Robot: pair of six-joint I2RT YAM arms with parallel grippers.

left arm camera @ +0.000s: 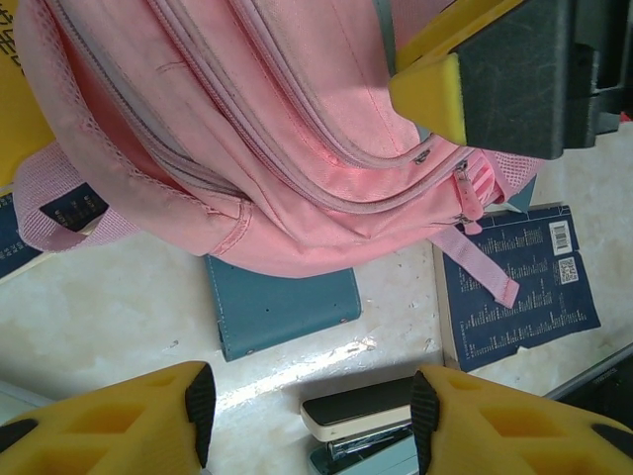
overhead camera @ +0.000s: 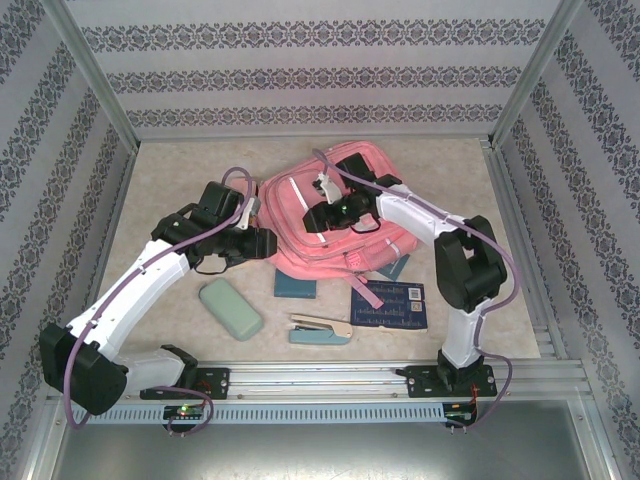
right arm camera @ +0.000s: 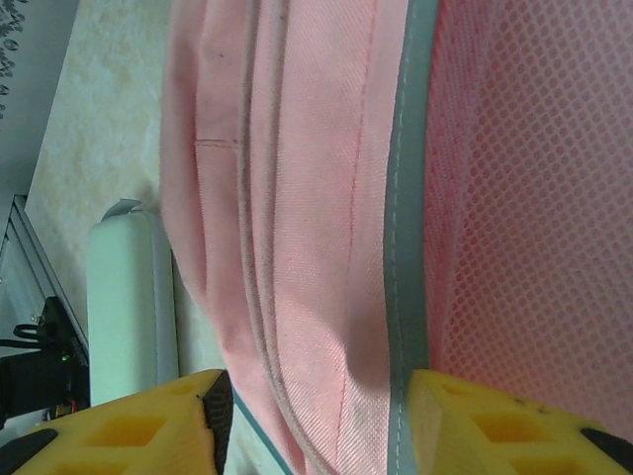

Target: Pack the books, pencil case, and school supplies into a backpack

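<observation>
Pink backpack [overhead camera: 300, 205] lies flat in the middle of the table [overhead camera: 170, 170], nothing packed that I can see. The right gripper [overhead camera: 322, 212] is on top of it. In the wrist view its yellow fingers [right arm camera: 188, 421] stand apart astride a fold of pink fabric, beside the grey stripe and the mesh panel. Can't tell if they pinch the cloth or just straddle it. The left gripper [overhead camera: 262, 240] sits at the backpack's left edge, well above the table. Its jaws are roughly half open with nothing between them, only bare tabletop and the stapler below. The navy book [overhead camera: 395, 303] is flat on the table at the backpack's near right corner, back cover with barcode up, and a pink strap lies across its corner. The teal book [overhead camera: 296, 287] is at the near edge, its far end tucked under the backpack. A second navy cover [left arm camera: 69, 203] peeks out from under the backpack's mesh side in the left wrist view. The pencil case [overhead camera: 230, 308], mint green, lies loose on the table left of the teal book, clear of the backpack. The stapler [overhead camera: 320, 331] lies nearest the arm bases, between pencil case and navy book, touching neither.
</observation>
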